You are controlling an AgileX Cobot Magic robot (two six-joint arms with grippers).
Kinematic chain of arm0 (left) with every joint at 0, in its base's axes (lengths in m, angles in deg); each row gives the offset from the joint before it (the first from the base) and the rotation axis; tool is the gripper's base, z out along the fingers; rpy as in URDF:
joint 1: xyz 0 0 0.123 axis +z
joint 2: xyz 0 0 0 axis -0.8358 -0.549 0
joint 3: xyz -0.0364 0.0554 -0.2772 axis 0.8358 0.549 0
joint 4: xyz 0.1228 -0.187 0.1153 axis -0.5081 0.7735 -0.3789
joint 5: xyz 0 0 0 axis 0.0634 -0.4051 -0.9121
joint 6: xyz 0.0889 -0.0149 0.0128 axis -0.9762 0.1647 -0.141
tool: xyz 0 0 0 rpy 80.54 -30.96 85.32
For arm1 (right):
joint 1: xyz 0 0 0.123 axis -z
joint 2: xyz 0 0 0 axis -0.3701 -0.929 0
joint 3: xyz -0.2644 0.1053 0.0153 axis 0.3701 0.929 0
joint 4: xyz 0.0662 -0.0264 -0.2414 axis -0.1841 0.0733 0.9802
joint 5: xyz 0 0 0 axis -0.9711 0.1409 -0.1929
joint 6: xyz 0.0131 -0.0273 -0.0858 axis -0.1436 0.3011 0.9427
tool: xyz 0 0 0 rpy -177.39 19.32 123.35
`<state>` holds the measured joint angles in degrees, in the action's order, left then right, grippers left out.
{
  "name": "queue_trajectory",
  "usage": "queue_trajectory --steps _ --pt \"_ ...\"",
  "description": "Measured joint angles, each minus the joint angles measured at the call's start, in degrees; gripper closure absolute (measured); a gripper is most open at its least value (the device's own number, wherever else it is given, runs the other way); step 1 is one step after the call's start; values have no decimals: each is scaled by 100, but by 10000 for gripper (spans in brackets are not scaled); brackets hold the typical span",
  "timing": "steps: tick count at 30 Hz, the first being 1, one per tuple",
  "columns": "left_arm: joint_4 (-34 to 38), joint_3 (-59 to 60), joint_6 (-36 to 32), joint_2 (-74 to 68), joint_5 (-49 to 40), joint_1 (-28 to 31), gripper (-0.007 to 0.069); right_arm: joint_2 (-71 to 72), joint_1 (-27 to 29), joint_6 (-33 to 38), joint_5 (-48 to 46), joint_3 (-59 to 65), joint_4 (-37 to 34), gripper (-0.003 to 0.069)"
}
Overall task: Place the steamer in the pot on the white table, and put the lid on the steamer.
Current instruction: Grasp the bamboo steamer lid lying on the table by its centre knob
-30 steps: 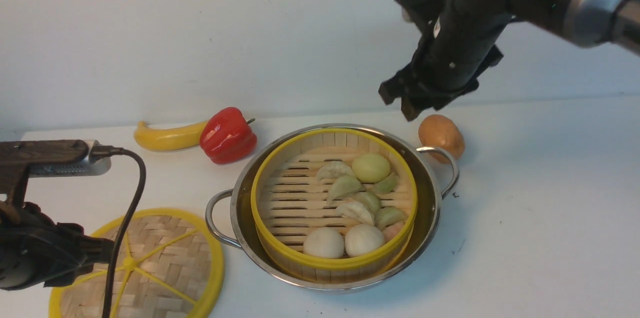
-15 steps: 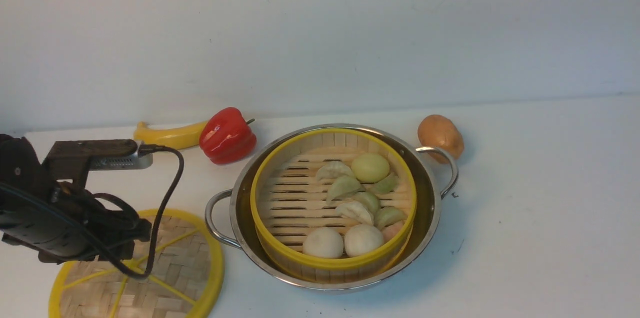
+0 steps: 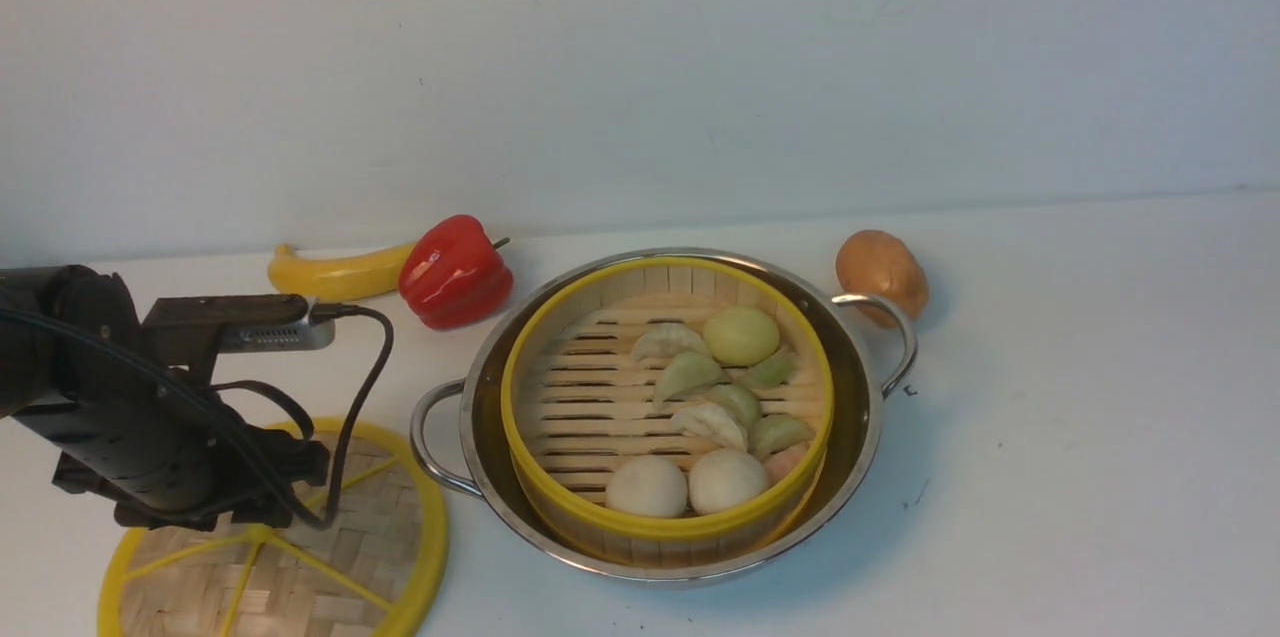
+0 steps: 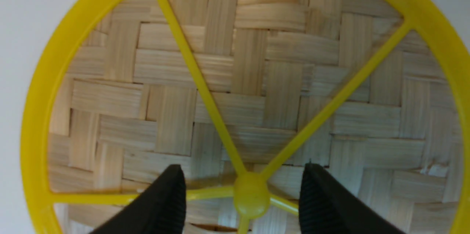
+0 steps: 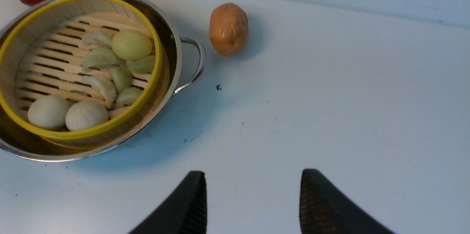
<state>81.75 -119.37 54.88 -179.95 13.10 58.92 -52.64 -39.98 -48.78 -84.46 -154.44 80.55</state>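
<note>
front view: left gripper, fingers spread, now farther right over the lid's hub than before.

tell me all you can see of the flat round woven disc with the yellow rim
The flat round disc of woven, bamboo-like strips has a yellow rim and yellow spokes meeting at a round hub. It lies flat on the white table, left of the shiny steel pot. The left gripper is open above its hub.
</note>
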Motion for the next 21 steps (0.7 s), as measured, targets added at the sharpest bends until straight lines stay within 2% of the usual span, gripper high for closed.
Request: queue_trajectory --steps 7,13,15,17,21 --pt "74 -13 0 -282 111 0 283 539 0 -47 0 285 20 305" --pt "109 -57 0 -344 175 0 408 623 0 -49 6 285 20 305" --pt "124 -64 0 -344 195 0 482 623 0 -49 6 285 20 305" --pt "130 -69 0 -304 119 0 508 623 0 -49 6 290 20 305" --pt "110 -51 0 -162 -185 0 506 623 0 -49 6 290 20 305"
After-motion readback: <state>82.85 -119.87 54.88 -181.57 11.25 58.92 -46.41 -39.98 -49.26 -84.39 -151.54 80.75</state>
